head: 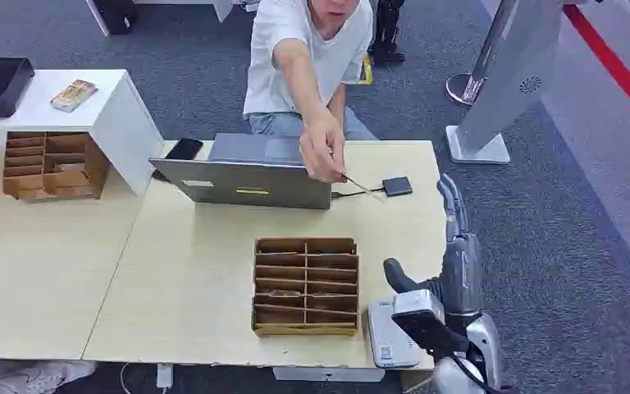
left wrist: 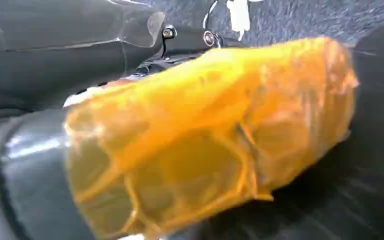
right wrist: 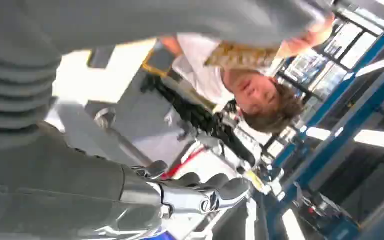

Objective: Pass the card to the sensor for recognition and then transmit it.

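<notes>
The card is pinched in a person's hand just beside the sensor on the tabletop, while the robot's right hand is raised nearby, open and empty, so the handover seems still to come; the left hand's state I cannot tell.

Your left wrist camera looks at a blurred orange, translucent wrapped shape running from the lower left of the frame to the upper right. At its lower-left end it joins a dark grey rounded part, and more dark grey panels with two small screws sit across the upper left. Grey carpet shows along the top right, with a small white object at the top edge.
</notes>
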Tool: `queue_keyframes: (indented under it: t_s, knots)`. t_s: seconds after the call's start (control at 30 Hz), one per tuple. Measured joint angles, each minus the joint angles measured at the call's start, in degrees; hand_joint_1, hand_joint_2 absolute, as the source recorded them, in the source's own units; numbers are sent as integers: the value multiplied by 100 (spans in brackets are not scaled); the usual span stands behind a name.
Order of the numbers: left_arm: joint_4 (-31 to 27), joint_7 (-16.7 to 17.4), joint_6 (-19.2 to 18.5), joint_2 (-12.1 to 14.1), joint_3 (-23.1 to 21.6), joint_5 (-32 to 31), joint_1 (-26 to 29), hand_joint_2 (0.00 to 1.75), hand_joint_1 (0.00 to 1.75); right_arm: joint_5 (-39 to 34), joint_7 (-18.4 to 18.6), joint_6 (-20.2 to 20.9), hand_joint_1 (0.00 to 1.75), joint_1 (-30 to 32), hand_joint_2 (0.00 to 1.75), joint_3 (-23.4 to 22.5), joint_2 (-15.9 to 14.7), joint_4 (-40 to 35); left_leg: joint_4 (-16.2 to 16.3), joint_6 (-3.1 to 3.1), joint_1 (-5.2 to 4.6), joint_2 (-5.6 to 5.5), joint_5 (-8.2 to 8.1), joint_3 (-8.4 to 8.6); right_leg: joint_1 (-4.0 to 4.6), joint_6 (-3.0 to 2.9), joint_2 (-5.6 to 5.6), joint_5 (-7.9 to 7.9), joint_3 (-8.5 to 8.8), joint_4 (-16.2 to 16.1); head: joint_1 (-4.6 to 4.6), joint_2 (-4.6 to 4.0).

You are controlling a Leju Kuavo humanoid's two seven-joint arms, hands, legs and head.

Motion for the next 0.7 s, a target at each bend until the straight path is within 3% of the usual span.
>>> queue_keyframes:
  t_s: [0.1, 0.3, 0.57, 0.7]
  knots:
    - [31, 0, 6, -4, -144, -24, -5, 0, 0, 691, 252, -318, 0, -131, 175, 120, -68, 26, 0, 0, 0, -1, 0, 1, 0, 0, -1, 0, 0, 0, -2, 0]
    - [46, 0, 6, -24, -262, -42, -7, 0, 0, 881, 333, -403, 0, -232, 175, 221, -129, 74, 0, 0, 1, -1, 0, 1, 1, 0, -1, 0, 0, 0, -2, -2]
    - [74, -26, 6, -35, -476, -57, -32, 0, 0, 2459, 1086, -934, 0, -477, 175, 491, -236, 255, 0, 0, 1, -1, 0, 0, 1, 0, -1, 0, 0, 0, -2, -2]
    - [83, -37, 6, -37, -564, -57, -47, 0, 0, 2824, 1288, -989, 0, -613, 175, 623, -275, 387, 0, 0, 1, -1, 0, 0, 1, 0, -1, 0, 0, 0, -2, 0]
